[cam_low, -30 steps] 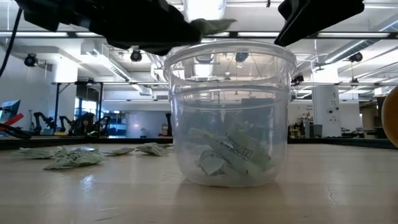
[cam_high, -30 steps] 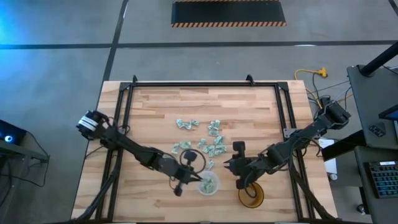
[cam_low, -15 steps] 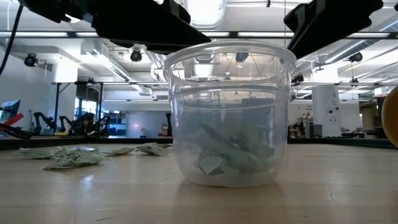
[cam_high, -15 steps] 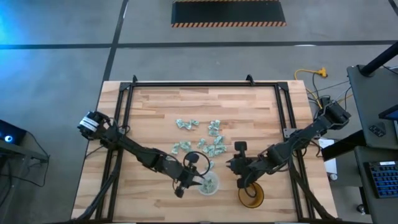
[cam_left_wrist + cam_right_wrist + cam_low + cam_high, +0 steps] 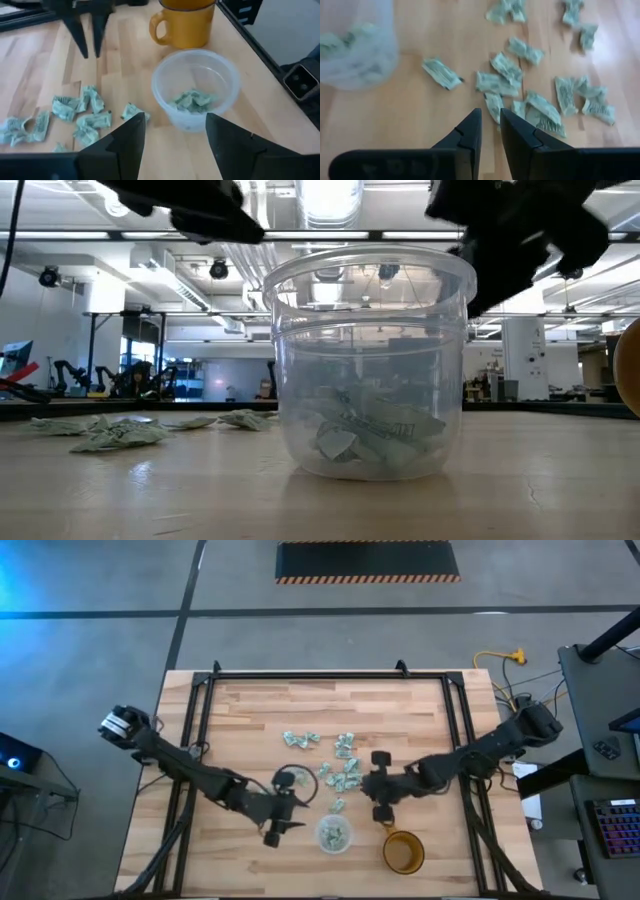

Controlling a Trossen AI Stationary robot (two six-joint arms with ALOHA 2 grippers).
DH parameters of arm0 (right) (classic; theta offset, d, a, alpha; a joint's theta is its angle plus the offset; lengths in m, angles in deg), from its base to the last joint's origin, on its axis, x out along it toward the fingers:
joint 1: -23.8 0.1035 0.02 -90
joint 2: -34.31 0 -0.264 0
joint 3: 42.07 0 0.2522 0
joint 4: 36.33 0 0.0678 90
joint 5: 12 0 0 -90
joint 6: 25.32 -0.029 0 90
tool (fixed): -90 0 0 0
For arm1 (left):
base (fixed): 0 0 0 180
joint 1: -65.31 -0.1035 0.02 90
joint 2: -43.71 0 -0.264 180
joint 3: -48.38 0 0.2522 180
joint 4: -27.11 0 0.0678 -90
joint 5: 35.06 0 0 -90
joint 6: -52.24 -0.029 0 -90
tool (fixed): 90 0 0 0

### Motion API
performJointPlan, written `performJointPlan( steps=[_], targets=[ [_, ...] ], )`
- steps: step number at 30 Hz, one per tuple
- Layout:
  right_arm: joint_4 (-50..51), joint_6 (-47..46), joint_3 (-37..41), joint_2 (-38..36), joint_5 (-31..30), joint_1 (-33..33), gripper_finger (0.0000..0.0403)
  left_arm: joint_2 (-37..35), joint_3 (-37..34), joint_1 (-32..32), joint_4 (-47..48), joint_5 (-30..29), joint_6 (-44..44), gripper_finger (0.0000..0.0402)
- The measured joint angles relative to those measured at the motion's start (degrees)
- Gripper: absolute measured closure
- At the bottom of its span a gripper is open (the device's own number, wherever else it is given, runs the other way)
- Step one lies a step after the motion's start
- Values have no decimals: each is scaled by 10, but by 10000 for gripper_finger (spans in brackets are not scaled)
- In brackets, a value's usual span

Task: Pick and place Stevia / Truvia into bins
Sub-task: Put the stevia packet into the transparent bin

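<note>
The clear plastic cup (image 5: 334, 834) stands near the table's front edge with several pale green sachets (image 5: 192, 100) lying in its bottom (image 5: 370, 430). More sachets (image 5: 330, 765) lie loose on the wood beyond it. My left gripper (image 5: 175, 127) hovers open, just left of the cup (image 5: 292, 825), and nothing is between its fingers. My right gripper (image 5: 490, 127) hangs right of the loose sachets (image 5: 535, 95), beyond the cup (image 5: 364, 786). Its fingers stand a narrow gap apart with nothing between them.
An amber mug (image 5: 403, 853) with a handle stands right of the cup, near the front edge (image 5: 184, 22). A black frame (image 5: 200, 740) runs along the table's sides. Bare wood lies left of the sachets and toward the far edge.
My left gripper has opened above the cup and let go of a sachet, which has fallen in among the others. It has then drawn back toward the table's left edge. My right gripper has gone from beside the mug toward the far edge, up to the loose sachets.
</note>
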Motion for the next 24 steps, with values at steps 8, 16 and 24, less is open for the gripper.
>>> performJointPlan(
  steps=[8,16,24],
  targets=[
    [-89,82,35,2,89,-49,331,-28,-11,32,5,-41,14,209],
    [-118,110,33,52,88,-66,280,-30,-11,35,14,-41,14,209],
    [-59,75,-8,100,87,-102,245,-30,-11,39,21,-41,14,209]
  ],
)
